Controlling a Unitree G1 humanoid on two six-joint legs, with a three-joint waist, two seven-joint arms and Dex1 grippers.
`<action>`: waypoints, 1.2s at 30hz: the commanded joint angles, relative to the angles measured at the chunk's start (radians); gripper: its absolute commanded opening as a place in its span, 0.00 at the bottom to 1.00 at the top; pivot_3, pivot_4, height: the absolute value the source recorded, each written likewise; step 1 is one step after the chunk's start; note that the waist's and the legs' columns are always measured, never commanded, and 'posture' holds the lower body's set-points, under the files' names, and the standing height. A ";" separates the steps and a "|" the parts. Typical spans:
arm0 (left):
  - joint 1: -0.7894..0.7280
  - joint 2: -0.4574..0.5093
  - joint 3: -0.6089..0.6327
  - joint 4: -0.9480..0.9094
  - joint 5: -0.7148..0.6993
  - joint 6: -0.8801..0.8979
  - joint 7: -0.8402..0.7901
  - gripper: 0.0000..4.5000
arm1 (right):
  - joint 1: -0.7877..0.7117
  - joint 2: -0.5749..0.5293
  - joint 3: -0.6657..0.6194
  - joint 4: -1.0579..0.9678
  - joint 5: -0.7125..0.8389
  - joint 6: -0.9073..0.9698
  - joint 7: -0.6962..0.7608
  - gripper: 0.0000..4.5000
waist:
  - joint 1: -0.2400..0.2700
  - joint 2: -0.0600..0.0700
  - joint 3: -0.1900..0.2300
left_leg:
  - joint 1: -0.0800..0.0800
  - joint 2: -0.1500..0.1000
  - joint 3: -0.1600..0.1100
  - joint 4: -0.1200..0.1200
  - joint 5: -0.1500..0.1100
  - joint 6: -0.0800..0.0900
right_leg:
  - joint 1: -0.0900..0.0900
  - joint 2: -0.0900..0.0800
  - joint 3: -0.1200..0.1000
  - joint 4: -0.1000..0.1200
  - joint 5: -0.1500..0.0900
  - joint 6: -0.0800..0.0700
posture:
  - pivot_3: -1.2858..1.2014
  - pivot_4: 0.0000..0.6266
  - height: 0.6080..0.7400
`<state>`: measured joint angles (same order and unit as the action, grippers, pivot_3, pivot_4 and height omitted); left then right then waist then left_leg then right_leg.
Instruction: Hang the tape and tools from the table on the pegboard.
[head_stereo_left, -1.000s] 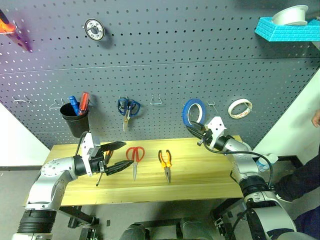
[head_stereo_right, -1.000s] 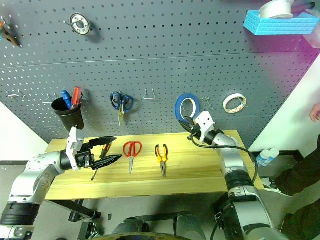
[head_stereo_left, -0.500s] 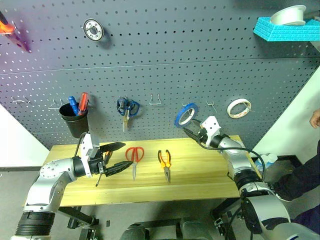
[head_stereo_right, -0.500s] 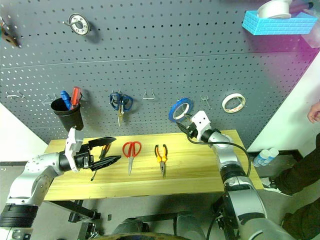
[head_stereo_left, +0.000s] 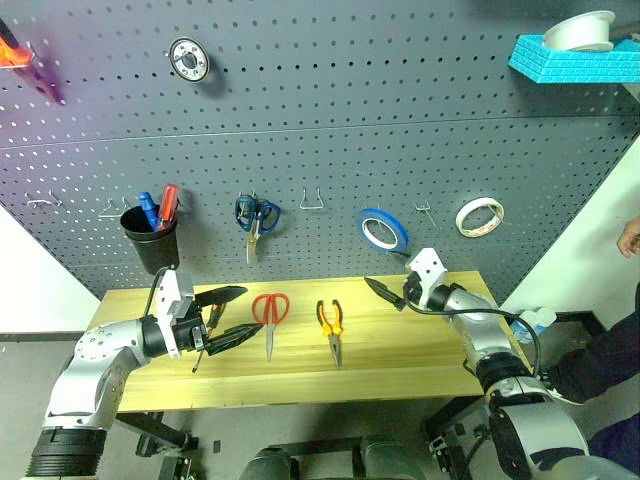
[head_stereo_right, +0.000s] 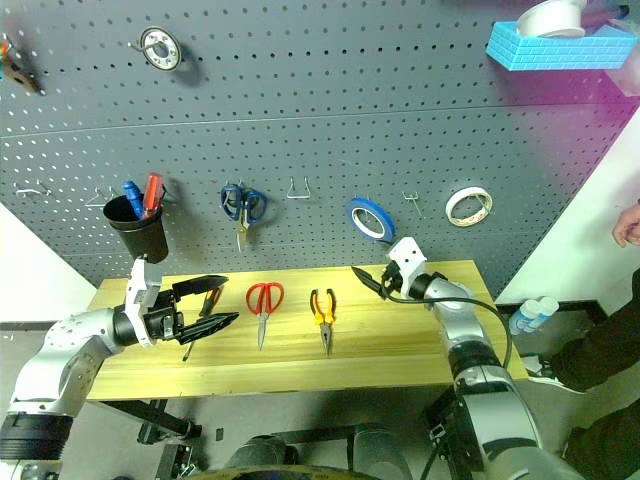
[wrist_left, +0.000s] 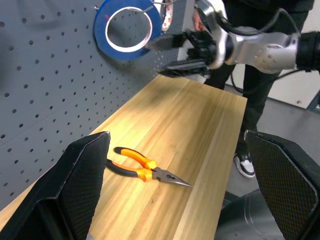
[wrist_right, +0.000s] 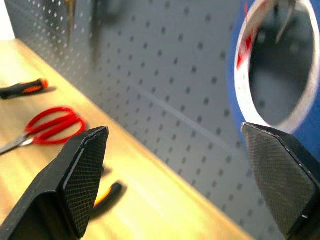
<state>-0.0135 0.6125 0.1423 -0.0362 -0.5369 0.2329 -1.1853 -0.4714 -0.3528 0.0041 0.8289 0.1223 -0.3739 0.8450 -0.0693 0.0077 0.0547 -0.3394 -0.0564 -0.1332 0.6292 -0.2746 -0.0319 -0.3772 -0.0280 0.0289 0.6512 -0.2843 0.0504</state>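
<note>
The blue tape (head_stereo_left: 383, 229) hangs on a hook of the pegboard (head_stereo_left: 330, 110), free of any grip; the right gripper (head_stereo_left: 388, 292) sits at its 6 o'clock, fingers apart and empty; the left gripper (head_stereo_left: 228, 316) hovers over the table (head_stereo_left: 400, 350), spread wide, holding nothing; at its 3 o'clock lie red scissors (head_stereo_left: 270, 312), then pliers (head_stereo_left: 331, 325); the screwdriver (head_stereo_right: 204, 314) lies under it.

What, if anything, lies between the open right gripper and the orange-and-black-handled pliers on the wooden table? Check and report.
Nothing visible. The right gripper, open, hangs above the light wooden table, below the blue tape roll on the dark grey pegboard. Bare tabletop separates it from the orange-and-black-handled pliers; the red-handled scissors lie beyond them.
</note>
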 joint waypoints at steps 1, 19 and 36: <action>0.013 0.020 0.048 -0.039 -0.029 -0.004 0.005 1.00 | 0.019 -0.019 -0.029 -0.107 0.054 0.067 0.036 0.99 | -0.001 0.000 0.000 | 0.000 0.000 0.000 0.000 0.000 0.000 | 0.000 0.000 0.000 0.000 0.000 0.000 | 0.50 0.00 1.00; 0.154 0.037 0.132 -0.089 -0.055 -0.020 0.029 1.00 | 0.045 0.149 0.088 -0.349 0.009 0.580 -0.167 0.99 | 0.031 0.001 0.001 | 0.000 0.000 0.000 0.000 0.000 0.000 | -0.001 0.000 0.000 0.000 -0.002 -0.003 | 0.52 0.03 1.00; 0.226 0.029 0.154 -0.088 -0.060 -0.060 0.008 1.00 | 0.004 0.306 0.130 -0.394 -0.071 0.957 -0.468 0.99 | 0.056 0.002 0.011 | -0.003 0.001 0.000 -0.003 0.000 0.000 | -0.006 0.000 0.001 0.001 -0.003 -0.003 | 0.53 0.09 1.00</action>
<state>0.2130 0.6294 0.2617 -0.0998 -0.5795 0.1896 -1.1715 -0.4331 -0.0580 0.1509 0.4854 0.0439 0.5480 0.4038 -0.0134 0.0099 0.0654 -0.3431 -0.0559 -0.1330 0.6263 -0.2747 -0.0320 -0.3843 -0.0277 0.0300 0.6518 -0.2876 0.0474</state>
